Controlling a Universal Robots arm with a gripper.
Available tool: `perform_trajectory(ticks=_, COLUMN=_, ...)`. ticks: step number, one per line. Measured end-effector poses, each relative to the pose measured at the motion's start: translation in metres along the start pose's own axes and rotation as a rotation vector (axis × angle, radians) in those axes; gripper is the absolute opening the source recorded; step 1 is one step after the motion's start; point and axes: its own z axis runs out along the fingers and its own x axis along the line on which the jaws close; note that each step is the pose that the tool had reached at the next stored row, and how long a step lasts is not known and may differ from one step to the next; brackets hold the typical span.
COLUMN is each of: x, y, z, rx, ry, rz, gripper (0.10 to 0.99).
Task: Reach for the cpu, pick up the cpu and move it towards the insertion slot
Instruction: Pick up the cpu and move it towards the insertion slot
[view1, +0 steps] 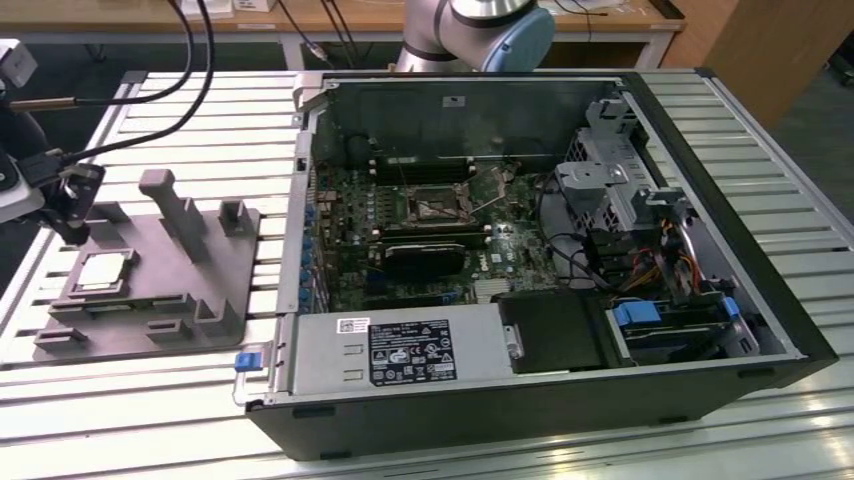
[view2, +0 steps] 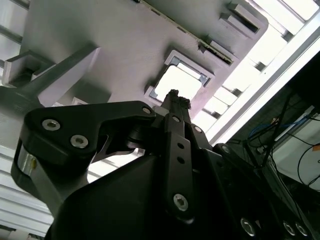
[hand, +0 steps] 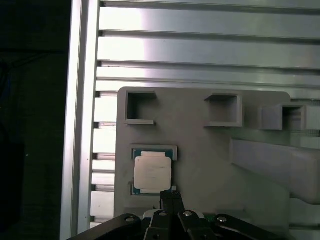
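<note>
Slatted table (view1: 134, 420) with grey block (view1: 180, 285) and computer case (view1: 534, 415)

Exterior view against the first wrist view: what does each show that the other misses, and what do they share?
Exterior view: the open computer case, with the insertion slot inside. First wrist view: a close look at the hand, tips shut, by the edge of the cpu; contact is unclear. Both: the cpu lying in the grey fixture on the slatted table, hand nearby.
</note>
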Motion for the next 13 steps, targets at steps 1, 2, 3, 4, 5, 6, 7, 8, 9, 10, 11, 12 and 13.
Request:
perform_trajectory(ticks=1, x=0.0004, y=-0.0001, z=0.0014, rx=0.000, ry=0.0000, rz=0.000, gripper=0.106)
perform_trajectory(ticks=2, x=0.0008, y=-0.0001, z=0.0027, rx=0.000, ry=0.0000, rz=0.000, gripper=0.106)
perform_trajectory(ticks=3, x=0.0013, y=-0.0001, z=0.0041, rx=0.000, ry=0.0001, rz=0.000, gripper=0.106)
perform_trajectory(ticks=4, x=0.0018, y=-0.0002, z=0.0054, rx=0.000, ry=0.0002, rz=0.000, gripper=0.106)
perform_trajectory(ticks=5, x=0.0023, y=-0.0002, z=0.0068, rx=0.000, ry=0.0002, rz=0.000, gripper=0.106)
perform_trajectory(ticks=6, x=0.0028, y=-0.0003, z=0.0083, rx=0.000, ry=0.0001, rz=0.000, gripper=0.106)
perform_trajectory(ticks=7, x=0.0034, y=-0.0003, z=0.0099, rx=0.000, ry=0.0000, rz=0.000, gripper=0.106)
perform_trajectory(ticks=8, x=0.0040, y=-0.0004, z=0.0117, rx=0.000, ry=-0.0001, rz=0.000, gripper=0.106)
perform_trajectory(ticks=9, x=0.0045, y=-0.0004, z=0.0134, rx=0.000, ry=-0.0001, rz=0.000, gripper=0.106)
perform_trajectory(ticks=10, x=0.0052, y=-0.0005, z=0.0152, rx=0.000, ry=0.0000, rz=0.000, gripper=0.106)
perform_trajectory(ticks=11, x=0.0058, y=-0.0006, z=0.0169, rx=0.000, ry=0.0001, rz=0.000, gripper=0.106)
perform_trajectory(ticks=12, x=0.0065, y=-0.0006, z=0.0187, rx=0.000, ry=0.0002, rz=0.000, gripper=0.106)
perform_trajectory(ticks=13, x=0.0073, y=-0.0007, z=0.0205, rx=0.000, ry=0.0001, rz=0.000, gripper=0.106)
